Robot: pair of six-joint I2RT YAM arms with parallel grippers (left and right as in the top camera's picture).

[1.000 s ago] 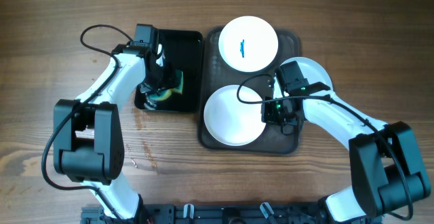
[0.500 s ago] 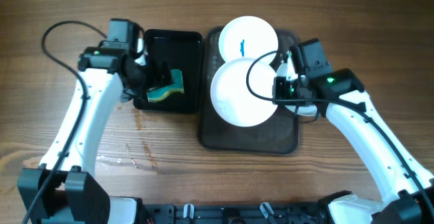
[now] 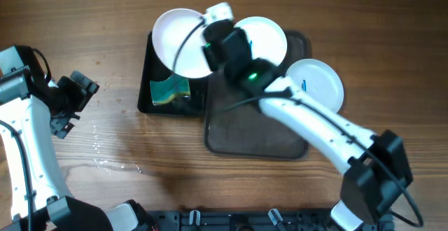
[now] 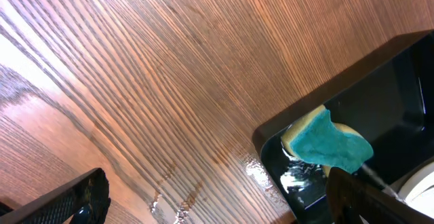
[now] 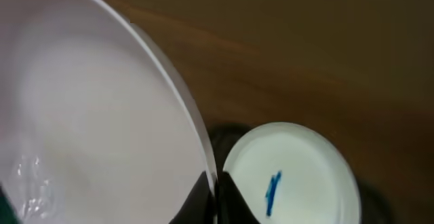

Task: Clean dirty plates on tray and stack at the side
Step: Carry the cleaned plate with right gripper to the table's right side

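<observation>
Swinging plate point(image 3: 175, 38) leftward, left pincer point(image 3: 75, 105) withdrawn

Right arm point(image 3: 315, 122) reaches across leftward, right hand point(image 3: 208, 28) clamping a plate point(image 3: 173, 38) rim; left arm point(image 3: 24, 140) bent, left hand point(image 3: 73, 94) spread wide.

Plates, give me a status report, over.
Left claw open, empty. Right claw shut on one plate, above black tray. Back plate, right plate smeared blue. Sponge in that tray.

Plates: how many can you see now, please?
3 plates: one in the right end effector over the black tray, one on the brown tray's back, one overlapping its right edge.
</observation>
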